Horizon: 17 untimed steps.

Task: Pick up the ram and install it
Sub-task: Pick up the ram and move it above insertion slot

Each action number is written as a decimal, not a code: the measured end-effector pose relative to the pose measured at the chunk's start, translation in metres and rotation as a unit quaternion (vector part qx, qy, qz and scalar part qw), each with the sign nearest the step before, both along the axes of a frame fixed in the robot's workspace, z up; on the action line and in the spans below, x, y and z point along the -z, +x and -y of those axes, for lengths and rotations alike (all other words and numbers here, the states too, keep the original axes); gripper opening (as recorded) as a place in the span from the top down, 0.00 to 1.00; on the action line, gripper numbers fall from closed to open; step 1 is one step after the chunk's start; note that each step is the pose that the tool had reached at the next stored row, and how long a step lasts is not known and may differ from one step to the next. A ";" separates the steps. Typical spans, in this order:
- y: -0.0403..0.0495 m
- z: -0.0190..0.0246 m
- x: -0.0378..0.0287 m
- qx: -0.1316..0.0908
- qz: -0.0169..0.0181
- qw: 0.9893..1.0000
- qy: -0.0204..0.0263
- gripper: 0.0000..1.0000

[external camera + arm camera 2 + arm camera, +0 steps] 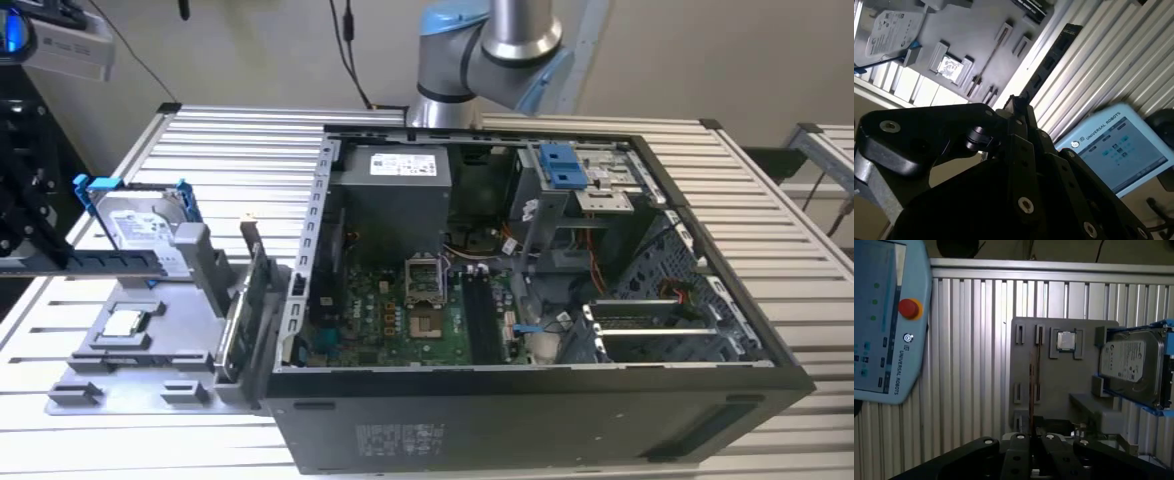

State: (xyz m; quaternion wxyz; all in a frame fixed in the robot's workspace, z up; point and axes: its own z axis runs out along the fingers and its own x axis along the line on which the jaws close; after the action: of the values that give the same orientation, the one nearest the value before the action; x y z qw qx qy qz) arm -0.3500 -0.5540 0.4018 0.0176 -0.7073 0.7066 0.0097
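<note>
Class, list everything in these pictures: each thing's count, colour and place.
table: one, silver slats, under the case and holder.
computer case: one, black, open, mid-table.
holder: one, grey, at the case's side, on the exterior view's left.
hard drive: one, silver with blue rails, on the holder.
chip: one, silver, in a holder pocket.
control tablet: one, pale blue with a red button, seen against the slats beside the holder.
memory stick: one, dark, gripped in the hand.
arm: one, silver and blue, at the case's far side.
hand: one, black, shut on the memory stick.
</note>
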 end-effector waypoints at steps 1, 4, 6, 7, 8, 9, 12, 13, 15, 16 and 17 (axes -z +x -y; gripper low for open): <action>0.0020 0.0000 0.0000 0.000 0.000 1.000 0.000 0.86; 0.0080 0.0000 0.0000 0.000 0.000 1.000 0.000 0.86; 0.0121 0.0000 0.0000 0.000 0.000 1.000 0.000 0.86; 0.0143 0.0000 0.0000 0.000 0.000 1.000 0.000 0.86; 0.0166 0.0000 0.0000 0.000 0.000 1.000 0.000 0.86; 0.0189 0.0000 0.0000 0.000 0.000 1.000 0.000 0.86; 0.0264 0.0000 0.0000 0.000 0.000 1.000 0.000 0.86; 0.0289 0.0000 0.0000 0.000 0.000 1.000 0.000 0.86; 0.0337 0.0000 0.0000 0.000 0.000 1.000 0.000 0.86; 0.0362 0.0000 0.0000 0.000 0.000 1.000 0.000 0.86; 0.0385 0.0000 0.0000 0.000 0.000 1.000 0.000 0.86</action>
State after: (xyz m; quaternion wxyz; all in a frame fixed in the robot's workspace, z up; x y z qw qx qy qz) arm -0.3114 -0.5540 0.4017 0.0176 -0.7073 0.7066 0.0097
